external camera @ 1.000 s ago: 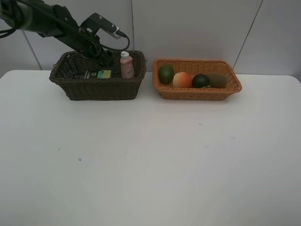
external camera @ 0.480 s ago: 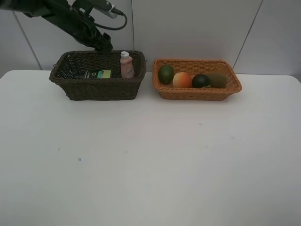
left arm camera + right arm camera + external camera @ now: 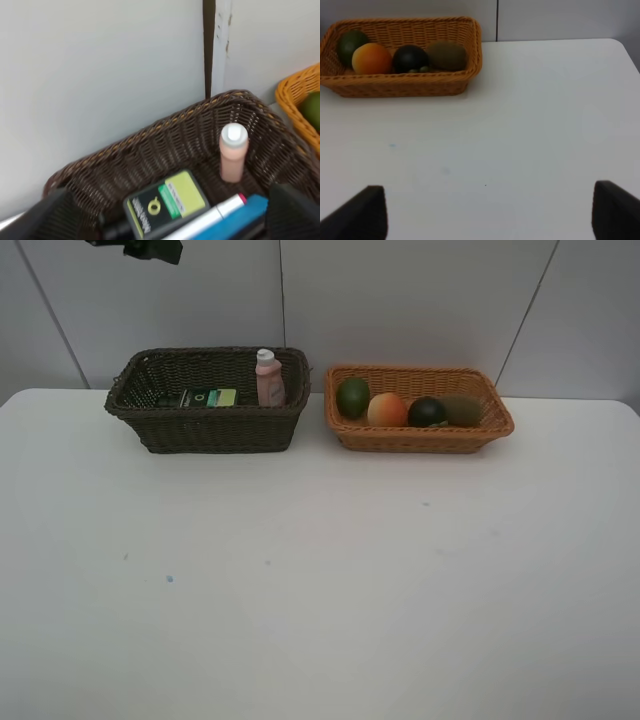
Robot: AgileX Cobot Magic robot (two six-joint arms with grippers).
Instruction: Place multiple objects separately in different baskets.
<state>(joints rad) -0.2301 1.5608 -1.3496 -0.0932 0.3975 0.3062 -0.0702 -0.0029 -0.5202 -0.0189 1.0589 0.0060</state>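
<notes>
Sorting looks done: the bottle (image 3: pixel 267 377), box (image 3: pixel 208 397) and marker (image 3: pixel 216 217) sit in the dark basket (image 3: pixel 205 425), the four fruits in the tan basket (image 3: pixel 420 436), tabletop (image 3: pixel 320 570) bare, both pincers wide apart, holding nothing.

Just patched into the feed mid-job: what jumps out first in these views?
Two wicker baskets sit side by side at the table's far edge. The dark brown basket on the left holds an upright pink white-capped bottle, a dark-green box and a white pink-tipped marker. The light orange-tan basket on the right holds four fruits in a row: green fruit, orange-red fruit, dark-green round fruit, brown kiwi.
</notes>
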